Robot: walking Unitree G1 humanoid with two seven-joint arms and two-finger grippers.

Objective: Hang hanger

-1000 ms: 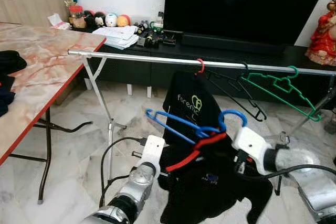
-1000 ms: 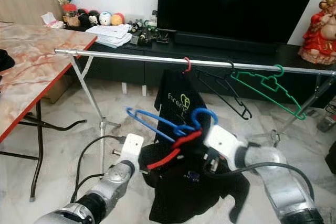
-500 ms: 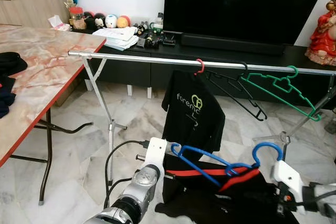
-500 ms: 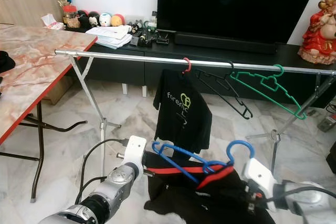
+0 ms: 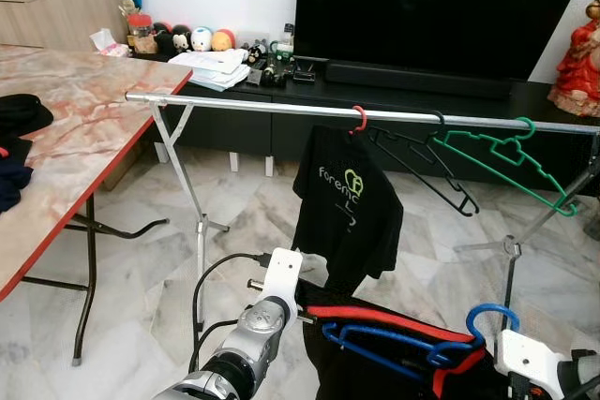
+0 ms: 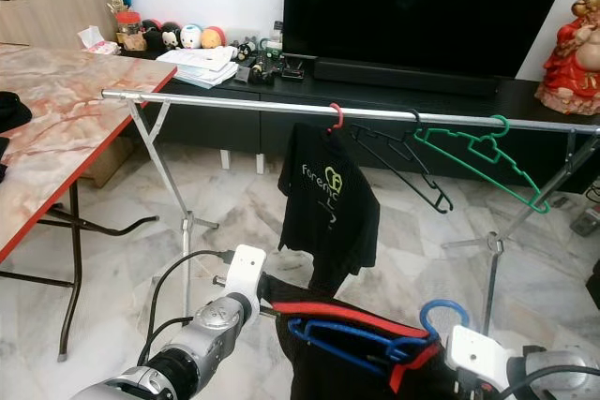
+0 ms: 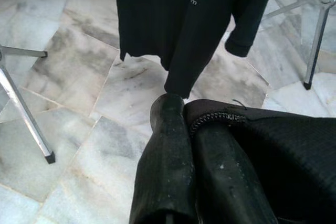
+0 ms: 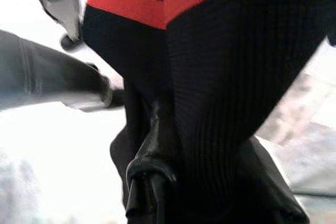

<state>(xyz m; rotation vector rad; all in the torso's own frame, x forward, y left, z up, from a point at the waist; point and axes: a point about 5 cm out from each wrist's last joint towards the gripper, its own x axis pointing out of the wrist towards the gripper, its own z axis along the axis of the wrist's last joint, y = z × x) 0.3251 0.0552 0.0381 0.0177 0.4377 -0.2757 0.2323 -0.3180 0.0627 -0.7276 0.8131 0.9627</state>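
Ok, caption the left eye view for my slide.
Both grippers hold a dark garment on a blue hanger below the rail.

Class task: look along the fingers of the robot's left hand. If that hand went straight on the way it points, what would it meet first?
The left hand, shut on the dark garment, points toward the hanging black T-shirt. Probably it would meet the shirt's lower hem first, though depth is unclear and it might pass under to the marble floor.

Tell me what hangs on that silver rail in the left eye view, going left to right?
Black T-shirt on a red hook → black hanger → green hanger.
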